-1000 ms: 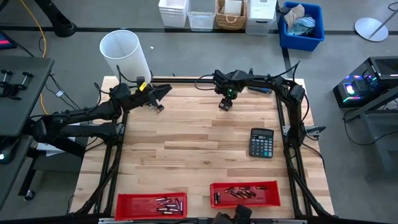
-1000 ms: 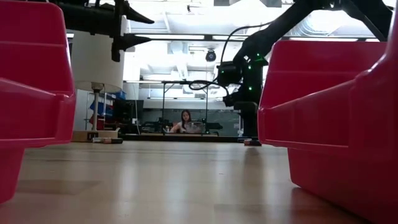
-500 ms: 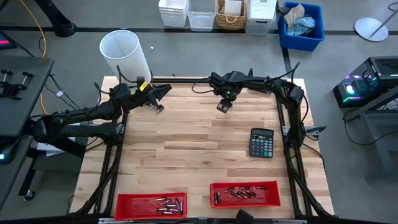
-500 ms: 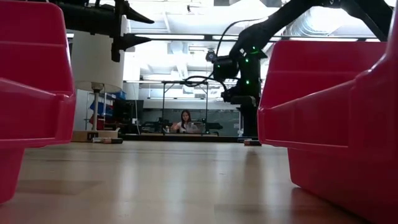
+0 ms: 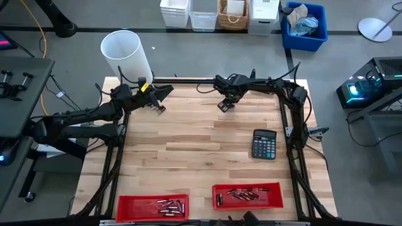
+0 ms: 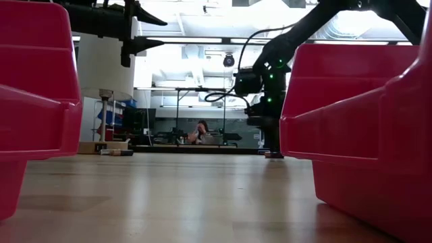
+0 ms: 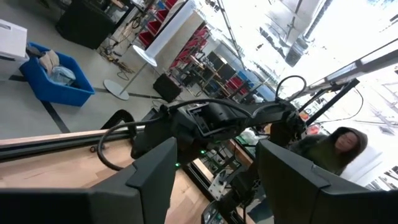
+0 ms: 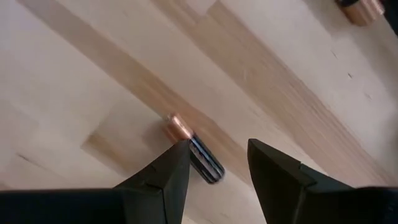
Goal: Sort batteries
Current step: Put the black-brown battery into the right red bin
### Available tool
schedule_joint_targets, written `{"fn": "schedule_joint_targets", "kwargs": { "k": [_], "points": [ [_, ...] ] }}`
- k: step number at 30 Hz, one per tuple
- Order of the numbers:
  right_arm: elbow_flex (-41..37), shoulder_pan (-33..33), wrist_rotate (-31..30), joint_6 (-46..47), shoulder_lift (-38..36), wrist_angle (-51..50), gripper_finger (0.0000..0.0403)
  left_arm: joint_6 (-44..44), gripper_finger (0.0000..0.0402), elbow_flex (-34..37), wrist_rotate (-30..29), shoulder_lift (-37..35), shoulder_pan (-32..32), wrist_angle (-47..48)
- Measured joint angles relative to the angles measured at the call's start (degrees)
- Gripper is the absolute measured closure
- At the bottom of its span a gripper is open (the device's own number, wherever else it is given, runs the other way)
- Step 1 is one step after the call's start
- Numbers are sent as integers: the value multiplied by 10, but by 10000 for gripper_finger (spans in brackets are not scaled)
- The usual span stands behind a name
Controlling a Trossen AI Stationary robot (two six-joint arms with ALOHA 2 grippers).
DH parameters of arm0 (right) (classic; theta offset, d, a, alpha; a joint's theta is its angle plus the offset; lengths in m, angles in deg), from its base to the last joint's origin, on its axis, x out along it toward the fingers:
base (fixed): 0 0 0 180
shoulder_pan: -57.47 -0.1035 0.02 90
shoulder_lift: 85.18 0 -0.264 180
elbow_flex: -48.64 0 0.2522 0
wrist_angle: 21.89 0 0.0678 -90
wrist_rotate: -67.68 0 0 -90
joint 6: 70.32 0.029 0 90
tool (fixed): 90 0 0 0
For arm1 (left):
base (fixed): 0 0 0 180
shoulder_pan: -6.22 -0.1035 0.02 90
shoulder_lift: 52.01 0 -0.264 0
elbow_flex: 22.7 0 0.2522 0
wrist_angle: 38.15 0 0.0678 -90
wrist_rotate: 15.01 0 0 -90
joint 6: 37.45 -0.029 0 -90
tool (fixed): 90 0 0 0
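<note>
Right pincer (image 8: pixel 214 163) astride copper-capped cylindrical battery (image 8: pixel 194 148), wooden table (image 8: pixel 74 93)

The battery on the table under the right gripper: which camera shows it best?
The right wrist view: the battery, copper-tipped, lies between the right gripper's fingers, on the wooden table. In the high view the gripper hides it. The low view shows perhaps a speck there; the left wrist view shows none.

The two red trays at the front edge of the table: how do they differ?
The left red tray holds a small cluster of batteries bunched toward its right end. The right red tray holds more batteries, spread across its left and middle. The left tray sits slightly nearer the table's front edge than the right one. Both are shallow red rectangles lying side by side on the wooden table.
</note>
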Motion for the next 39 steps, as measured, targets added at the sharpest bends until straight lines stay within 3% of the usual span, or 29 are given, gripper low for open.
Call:
{"fn": "schedule_joint_targets", "kwargs": {
  "k": [5,13,22,25,27,29,36,39],
  "points": [
    [-1,0,10,16,0,14,246,0,195,0,0,0,0,0],
    [-1,4,77,3,22,13,246,0,195,0,0,0,0,0],
    [2,-1,92,15,51,14,248,1,195,0,1,0,0,0],
    [2,-7,92,-7,52,4,276,1,195,0,0,0,0,0],
    [2,-15,99,-20,53,-5,326,1,195,0,1,0,0,0],
    [3,-27,101,-38,46,-17,369,1,195,0,1,0,0,0],
    [-6,-127,170,-79,-15,-108,369,0,195,0,1,0,0,0],
    [-2,-181,161,-80,-59,-144,369,8,195,0,1,0,0,0]
  ]
}}
